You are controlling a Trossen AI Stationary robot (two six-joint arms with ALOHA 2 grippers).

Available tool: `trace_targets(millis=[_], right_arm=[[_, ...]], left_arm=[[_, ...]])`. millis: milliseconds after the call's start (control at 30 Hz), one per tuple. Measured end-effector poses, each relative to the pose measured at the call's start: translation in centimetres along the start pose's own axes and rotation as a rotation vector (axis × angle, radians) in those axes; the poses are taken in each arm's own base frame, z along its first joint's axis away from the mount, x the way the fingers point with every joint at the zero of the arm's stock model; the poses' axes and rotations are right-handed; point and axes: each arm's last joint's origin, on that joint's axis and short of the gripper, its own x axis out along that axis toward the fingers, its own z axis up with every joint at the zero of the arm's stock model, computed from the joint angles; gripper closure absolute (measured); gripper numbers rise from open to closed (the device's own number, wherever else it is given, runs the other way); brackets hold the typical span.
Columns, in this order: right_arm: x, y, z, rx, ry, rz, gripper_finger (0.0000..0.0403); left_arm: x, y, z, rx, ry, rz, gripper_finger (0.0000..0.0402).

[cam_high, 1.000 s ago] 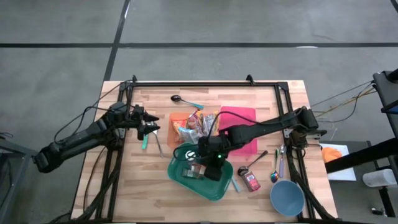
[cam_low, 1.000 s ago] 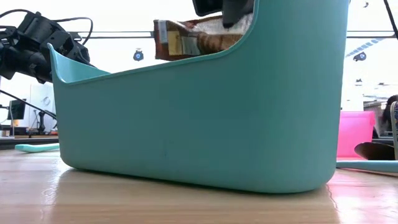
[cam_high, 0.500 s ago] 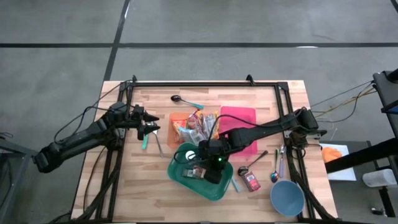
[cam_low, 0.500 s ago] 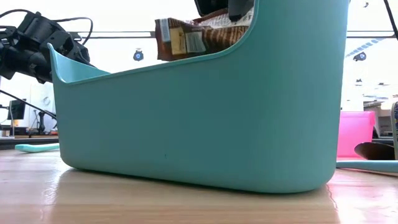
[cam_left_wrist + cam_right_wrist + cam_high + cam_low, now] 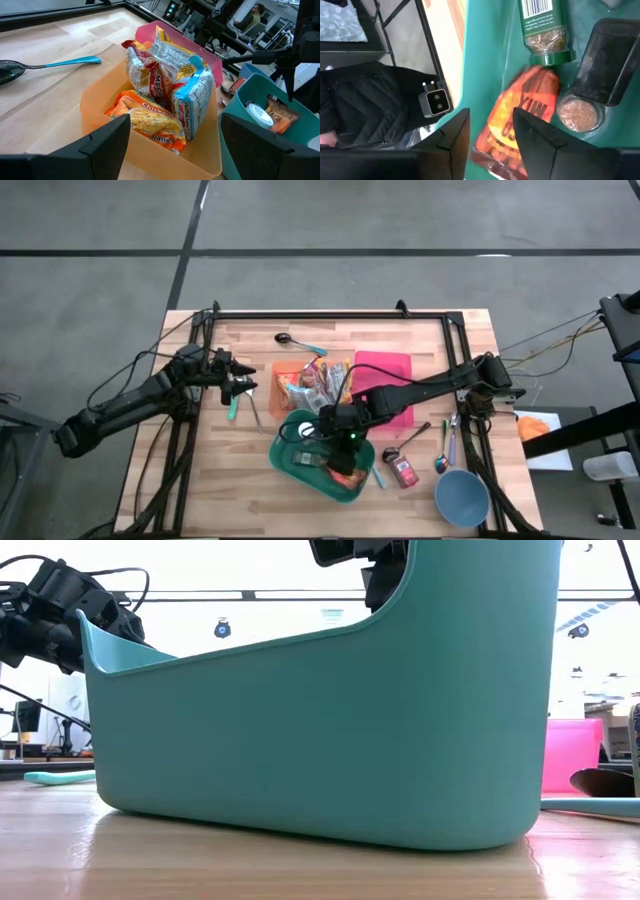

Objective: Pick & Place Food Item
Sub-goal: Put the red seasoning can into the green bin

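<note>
- The right gripper [image 5: 338, 452] hangs over the teal bin [image 5: 290, 468] with its fingers [image 5: 456, 137] parted and nothing between them; the orange packet [image 5: 520, 117] lies loose on the bin floor directly below it, seen through the gap in the right wrist view.
- Just beyond the packet, away from the gripper, a green-labelled jar [image 5: 541, 30] lies on its side, its cap end touching the packet — and beside that sits a dark jar [image 5: 605, 55] with a round, brown-filled lid [image 5: 579, 114] next to it.
- In the low view the bin [image 5: 330, 730] fills the picture; only the underside of the right gripper [image 5: 385, 568] shows above its rim, and the packet is hidden behind the wall.
- The left gripper [image 5: 243, 387] waits well off to the far side of the orange tub [image 5: 281, 370], its fingers [image 5: 107, 142] spread wide and empty.
- Straight ahead of the left gripper the tub [image 5: 95, 100] holds several noodle packs [image 5: 150, 75], one with a blue wrapper [image 5: 197, 97]; past it the pink tray [image 5: 172, 37] is just visible.
- To one side of the left gripper a spoon [image 5: 55, 64] with a blue handle lies on the table [image 5: 45, 35].
- Near the right arm's base lie a can [image 5: 404, 470] and a blue bowl [image 5: 461, 498].
</note>
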Motion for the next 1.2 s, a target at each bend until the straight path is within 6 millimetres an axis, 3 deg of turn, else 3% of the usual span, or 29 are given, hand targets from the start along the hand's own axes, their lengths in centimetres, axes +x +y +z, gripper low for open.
trace_targets(millis=[267, 500, 767, 1200], right_arm=[[-1.1, 0.4, 0.0, -0.004, -0.064, -0.03, 0.0211], [-5.4, 1.9, -1.1, 0.022, -0.265, -0.169, 0.0202], [-9.4, 2.9, -5.0, 0.148, -0.329, -0.291, 0.0202], [-8.6, 4.6, -12.4, 0.388, -0.325, -0.522, 0.0202]], left_arm=[[0.0, 0.0, 0.0, 0.0, 0.0, -0.001, 0.0087], [0.0, 0.0, 0.0, 0.0, 0.0, 0.0, 0.0087], [0.0, 0.0, 0.0, -0.002, 0.003, 0.001, 0.0087], [0.0, 0.0, 0.0, -0.002, 0.004, 0.001, 0.0087]])
